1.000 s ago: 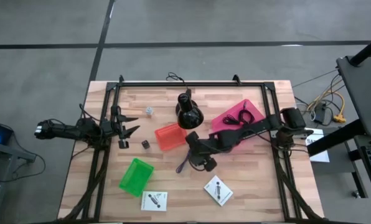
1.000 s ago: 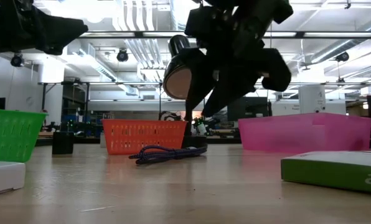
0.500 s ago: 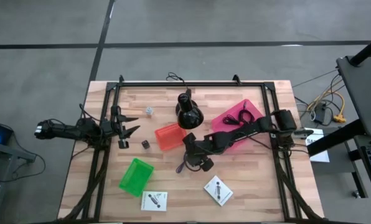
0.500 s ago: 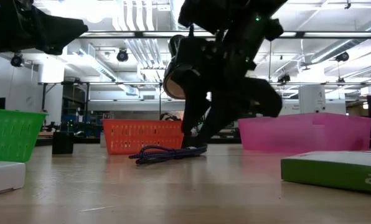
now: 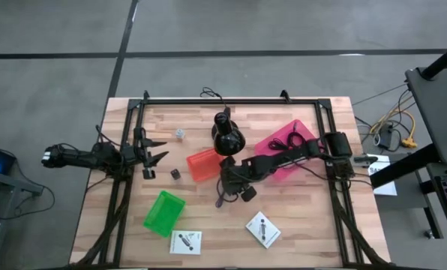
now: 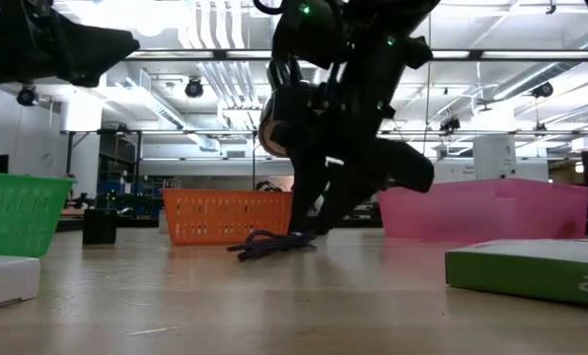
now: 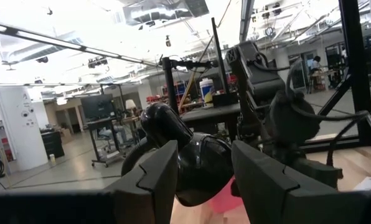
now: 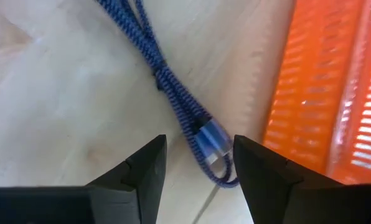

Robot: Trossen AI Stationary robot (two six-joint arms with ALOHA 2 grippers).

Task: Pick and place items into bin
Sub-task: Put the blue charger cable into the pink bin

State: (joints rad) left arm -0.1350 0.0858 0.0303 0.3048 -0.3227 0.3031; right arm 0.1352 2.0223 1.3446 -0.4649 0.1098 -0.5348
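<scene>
Right gripper (image 5: 225,189) sits just below the frame's centre in the high view, fingers parted and straddling the purple cord (image 8: 173,87), nothing clamped between them. From the right wrist camera the braided cord runs diagonally across the bare wood, and its folded end with the connector lies in the gap between the two dark fingers (image 8: 142,171). The orange bin (image 8: 322,93) stands just beside that end, filling the right side of that frame.

In the low view the cord (image 6: 272,244) lies flat on the table (image 6: 294,296), with the right arm's dark bulk coming down over it and blocking part of the orange bin (image 6: 223,215) behind.

Moving outward in the high view: black cone-shaped stand (image 5: 226,135) above centre, pink bin (image 5: 286,142) to the right with dark cables in it, partly covered by the arm. Green bin (image 5: 164,212) lower left, two white cards (image 5: 186,241) (image 5: 262,230) along the bottom. A tiny dark cube (image 5: 175,173) and a small silvery bit (image 5: 180,134) sit left of centre.

Left gripper (image 5: 150,155) waits at the table's left edge, fingers apart, empty.
</scene>
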